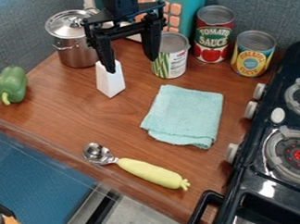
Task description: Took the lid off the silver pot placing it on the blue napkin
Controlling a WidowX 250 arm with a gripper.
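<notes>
Lid (64, 26) first: it sits on the silver pot (78, 51), toward the upper left of the worktop (72, 111), so I judge the task undone. Grasping it, lifting it off, carrying it across and setting it on the blue napkin (184, 116) all remain. My claw (131, 64) hangs near the pot, spread wide, with nothing between its fingers. The lid lies roughly level, knob up; being round, it gives me no long axis across its face. The pot stands upright, its long axis vertical.
</notes>
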